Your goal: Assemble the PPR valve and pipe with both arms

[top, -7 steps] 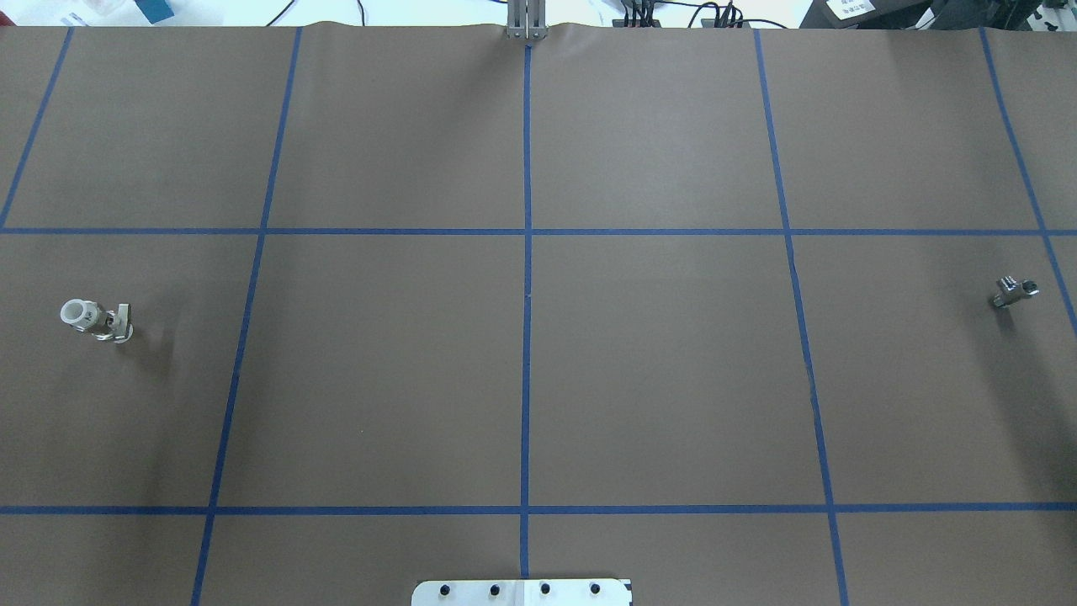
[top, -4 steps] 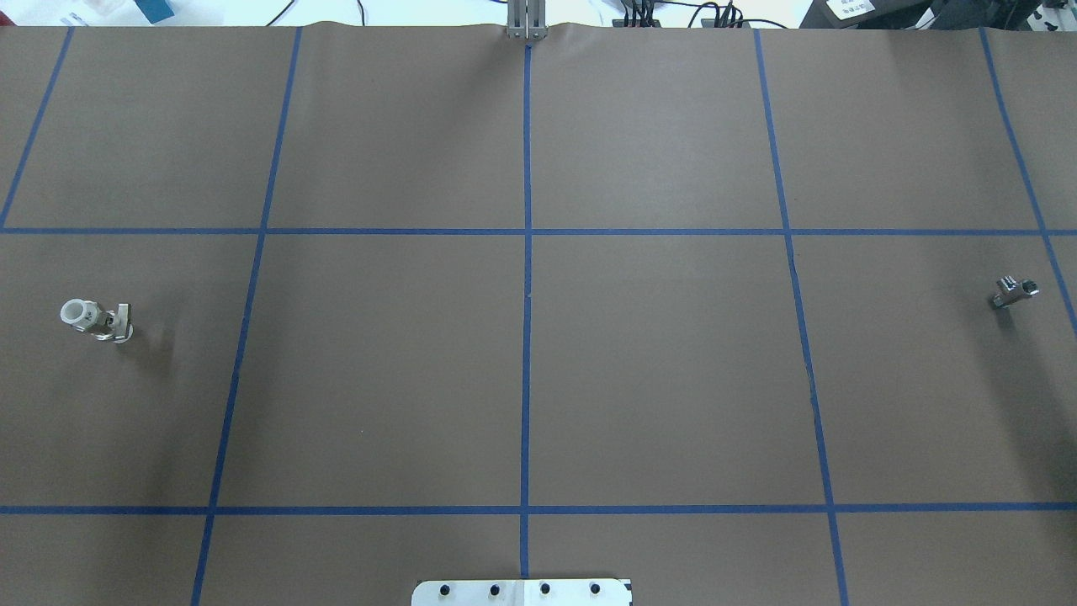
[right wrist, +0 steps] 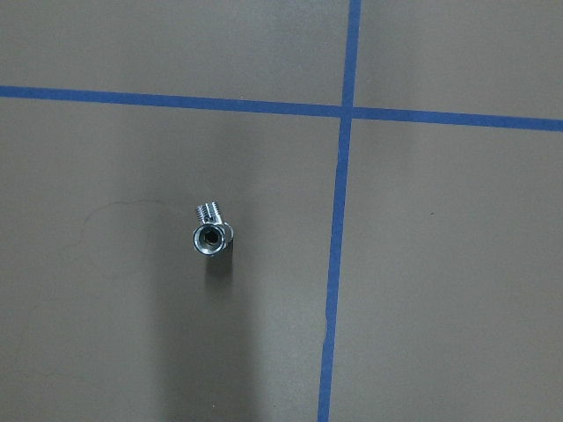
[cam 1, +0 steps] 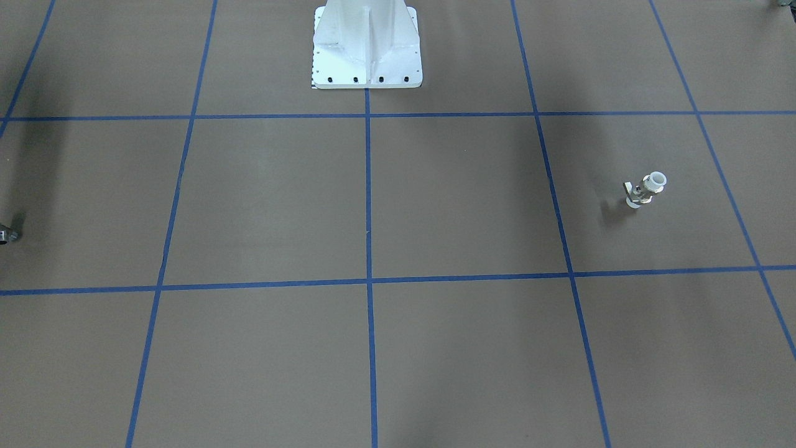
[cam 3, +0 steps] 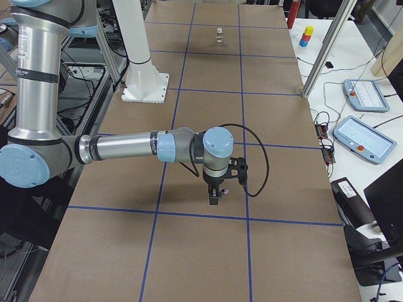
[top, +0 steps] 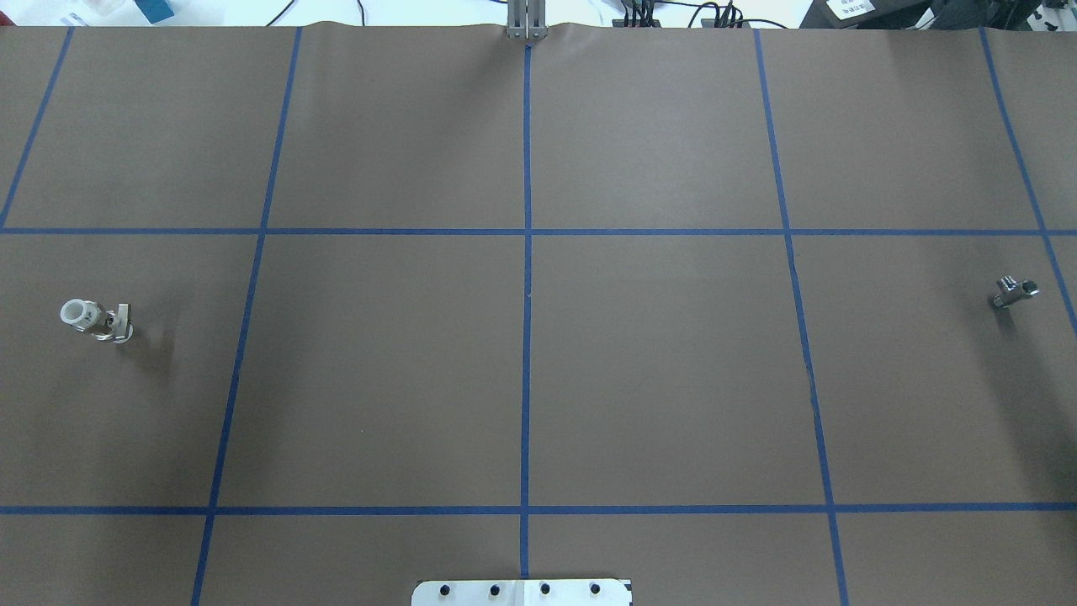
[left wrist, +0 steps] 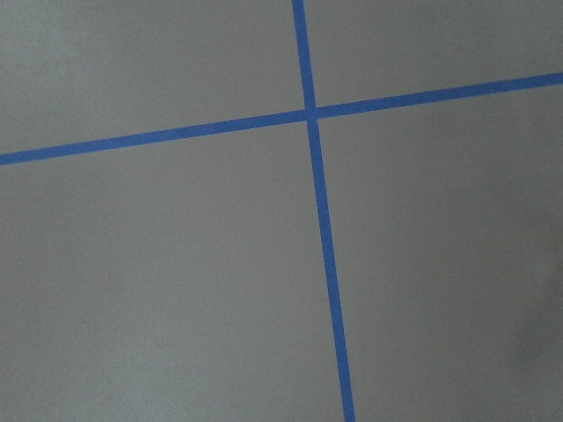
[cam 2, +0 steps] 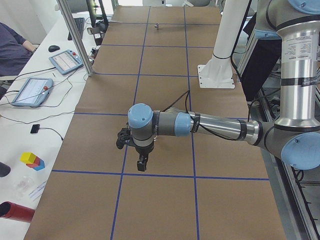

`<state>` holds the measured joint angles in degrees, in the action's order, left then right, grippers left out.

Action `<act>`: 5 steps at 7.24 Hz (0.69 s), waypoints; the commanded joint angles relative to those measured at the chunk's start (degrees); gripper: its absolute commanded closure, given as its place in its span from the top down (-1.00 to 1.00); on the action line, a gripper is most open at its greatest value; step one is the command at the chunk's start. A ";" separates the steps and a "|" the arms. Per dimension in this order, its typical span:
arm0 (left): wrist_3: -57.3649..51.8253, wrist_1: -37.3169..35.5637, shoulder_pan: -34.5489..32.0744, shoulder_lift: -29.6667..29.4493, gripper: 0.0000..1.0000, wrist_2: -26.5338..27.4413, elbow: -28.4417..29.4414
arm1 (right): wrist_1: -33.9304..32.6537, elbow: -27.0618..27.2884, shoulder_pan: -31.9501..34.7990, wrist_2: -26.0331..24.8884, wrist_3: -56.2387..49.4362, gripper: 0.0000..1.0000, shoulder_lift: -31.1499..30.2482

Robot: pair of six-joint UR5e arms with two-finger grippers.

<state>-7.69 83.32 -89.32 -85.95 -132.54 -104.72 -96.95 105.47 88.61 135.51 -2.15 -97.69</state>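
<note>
The left claw [cam 2: 142,164] and right claw [cam 3: 215,197] hang point-down over the brown table [top: 656,379], shown only from the table's ends, so I cannot tell whether either is released or clenched. From overhead the valve [top: 97,320] sits at 9 o'clock and the pipe [top: 1014,292] at 3 o'clock, well apart, on paper gridded with blue tape [top: 526,379]. The white pedestal [top: 522,593] at 6 o'clock is cut off, and the front view clips the pipe at its 9 o'clock edge

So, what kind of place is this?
Probably a robotics lab: a brown table gridded with blue tape, a robot arm reaching over it, and cabled touchscreen pendants on a side desk.
</note>
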 commanded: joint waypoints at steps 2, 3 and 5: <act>4.31 -0.44 0.63 -2.90 1.00 -1.57 -4.52 | -0.08 -0.18 -0.02 0.10 -0.05 0.98 0.13; 16.88 -0.62 4.20 -5.09 1.00 -5.76 -5.57 | 0.00 -0.18 -0.02 -0.07 -0.40 0.98 0.13; 28.04 0.52 13.43 -5.37 1.00 -5.10 -7.60 | -0.08 -0.35 -0.10 -0.51 -0.31 0.98 0.22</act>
<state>13.18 83.28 -80.97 -90.79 -137.54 -111.42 -97.01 105.21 88.56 135.21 -2.47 -97.53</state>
